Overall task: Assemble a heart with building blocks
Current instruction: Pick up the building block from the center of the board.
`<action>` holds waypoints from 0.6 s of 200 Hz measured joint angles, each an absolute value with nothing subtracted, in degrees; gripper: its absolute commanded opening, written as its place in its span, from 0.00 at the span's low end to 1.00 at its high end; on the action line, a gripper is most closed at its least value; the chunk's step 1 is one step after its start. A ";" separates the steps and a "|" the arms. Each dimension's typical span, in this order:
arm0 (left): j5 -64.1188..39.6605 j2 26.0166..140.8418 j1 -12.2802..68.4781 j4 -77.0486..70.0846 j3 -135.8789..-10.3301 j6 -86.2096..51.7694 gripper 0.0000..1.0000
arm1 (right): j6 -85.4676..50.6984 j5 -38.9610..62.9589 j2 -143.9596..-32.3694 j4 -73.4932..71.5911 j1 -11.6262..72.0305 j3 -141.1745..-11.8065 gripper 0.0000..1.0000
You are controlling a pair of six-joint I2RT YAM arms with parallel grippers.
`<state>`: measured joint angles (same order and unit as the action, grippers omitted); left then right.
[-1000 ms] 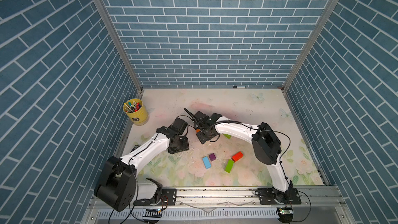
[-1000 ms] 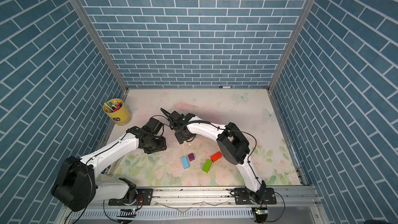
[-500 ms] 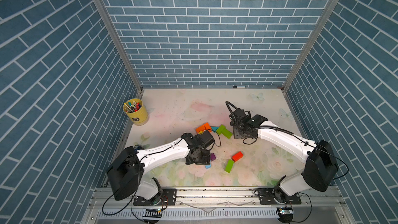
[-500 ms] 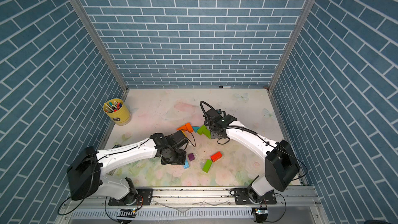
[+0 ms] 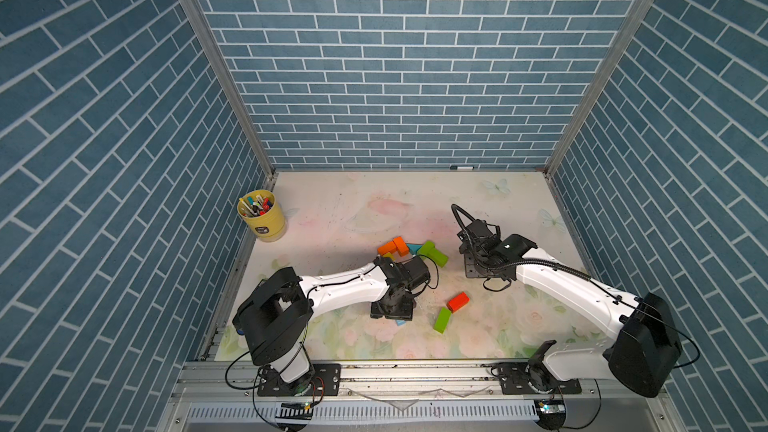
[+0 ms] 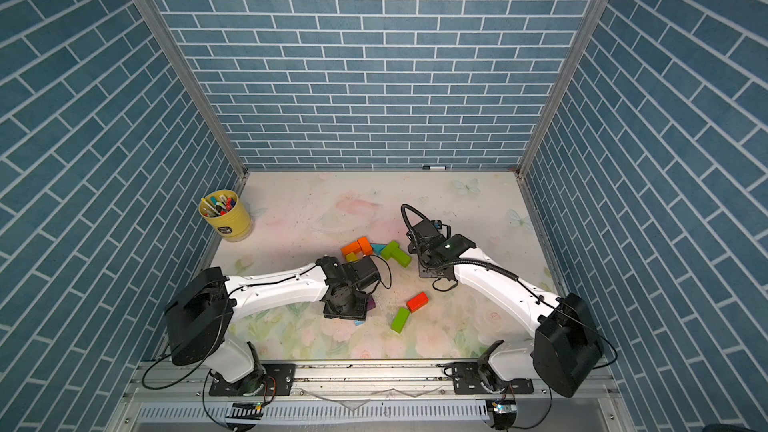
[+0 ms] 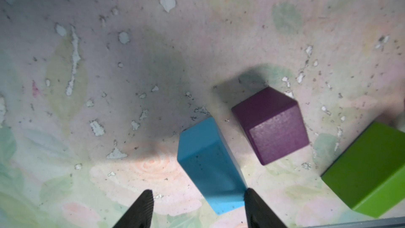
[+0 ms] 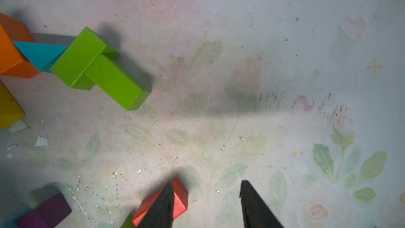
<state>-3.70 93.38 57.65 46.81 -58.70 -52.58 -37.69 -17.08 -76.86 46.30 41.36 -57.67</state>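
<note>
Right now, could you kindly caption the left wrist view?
Open left gripper at a light-blue brick, with purple cube and green brick beside it.

Left arm [image 5: 345,288] hides most of the light-blue brick [image 5: 401,322] in a top view; yellow brick [image 8: 8,106] runs off-frame

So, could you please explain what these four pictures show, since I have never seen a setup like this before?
Two white robot arms, the left arm and the right arm, reach over a flowered table. Two pictures look down from overhead, nearly alike; the other two come from a camera on each wrist. On the table lie a cluster of orange bricks, a teal triangle, green bricks and a yellow brick; apart lie a red brick, a loose green brick, a light-blue brick and a purple cube. A yellow cup holds pens. The left fingers stand open with the light-blue brick's end between them; the right fingers are open. Nothing is held.
</note>
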 measured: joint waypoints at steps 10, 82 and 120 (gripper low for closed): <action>-3.40 93.54 57.65 46.92 -58.92 -52.49 0.59 | -37.69 -16.97 -76.84 46.26 41.19 -57.65 0.45; -1.65 98.17 57.63 47.83 -62.35 -50.06 0.67 | -37.69 -15.64 -76.88 45.95 41.08 -57.65 0.44; -1.32 98.13 57.65 48.49 -62.76 -49.95 0.64 | -37.69 -15.20 -77.10 45.87 41.08 -57.69 0.41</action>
<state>-1.32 98.13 57.65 48.49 -62.76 -49.95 -37.69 -15.20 -77.10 45.87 41.08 -57.69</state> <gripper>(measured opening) 0.670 0.424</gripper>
